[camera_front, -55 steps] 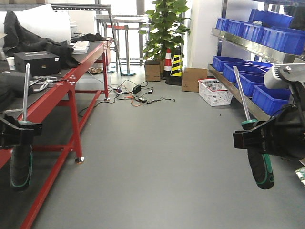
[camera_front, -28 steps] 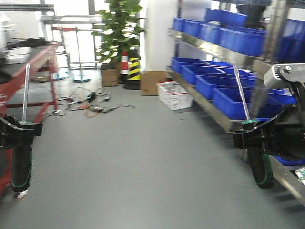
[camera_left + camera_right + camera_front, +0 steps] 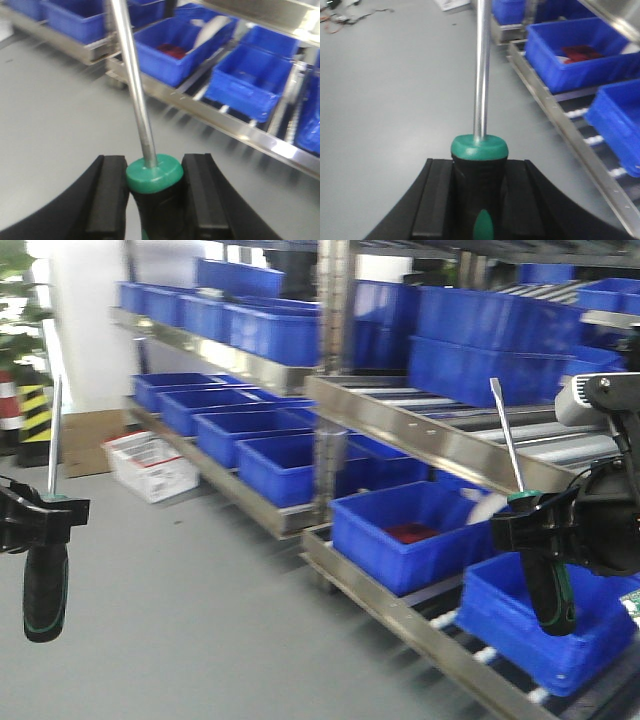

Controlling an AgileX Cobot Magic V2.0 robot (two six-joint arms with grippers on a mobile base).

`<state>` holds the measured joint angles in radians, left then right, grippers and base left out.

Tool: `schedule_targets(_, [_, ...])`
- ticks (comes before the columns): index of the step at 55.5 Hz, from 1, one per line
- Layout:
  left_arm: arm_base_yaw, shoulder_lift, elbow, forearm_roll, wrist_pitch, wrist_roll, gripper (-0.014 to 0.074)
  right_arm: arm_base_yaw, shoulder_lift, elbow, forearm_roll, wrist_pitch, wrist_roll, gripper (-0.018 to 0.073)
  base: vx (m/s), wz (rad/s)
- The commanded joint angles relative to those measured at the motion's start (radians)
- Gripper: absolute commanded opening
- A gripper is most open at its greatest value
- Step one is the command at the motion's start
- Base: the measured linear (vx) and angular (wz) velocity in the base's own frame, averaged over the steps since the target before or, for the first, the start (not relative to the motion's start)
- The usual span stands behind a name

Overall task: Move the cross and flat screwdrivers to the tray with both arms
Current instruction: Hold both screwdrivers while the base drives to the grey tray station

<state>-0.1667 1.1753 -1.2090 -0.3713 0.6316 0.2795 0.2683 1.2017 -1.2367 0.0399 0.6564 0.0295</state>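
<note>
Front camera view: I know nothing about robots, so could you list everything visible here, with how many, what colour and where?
Bins: many, blue, on the rack's shelves at centre and right.
Rack: one, silver steel, along the right side.
Basket: one, white, on the floor at the rack's far end.
Cardboard box: one, brown, against the far wall.
Floor: grey, at lower left.
Screwdrivers: two, with black and green handles and silver shafts pointing up. The left screwdriver is at the left edge and the right screwdriver is at the right.
Grippers: two, black. The left gripper and the right gripper are each clamped on a screwdriver handle.
</note>
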Motion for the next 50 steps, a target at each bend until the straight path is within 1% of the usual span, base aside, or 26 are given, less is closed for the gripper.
schedule_targets(1, [-0.005, -0.024, -0.034, -0.027, -0.080, -0.006, 0.0003, -0.002, -0.025, -0.040, -0.005, -0.085, 0.001, -0.0008, 0.45, -0.70])
schedule_targets(25, [-0.005, -0.024, -0.034, -0.027, -0.080, -0.006, 0.0003, -0.002, -0.025, -0.040, -0.005, -0.085, 0.001, -0.0008, 0.41, -0.73])
schedule_targets(50, [-0.005, -0.024, -0.034, -0.027, -0.080, -0.006, 0.0003, -0.002, -0.025, -0.040, -0.005, -0.085, 0.001, -0.0008, 0.35, -0.74])
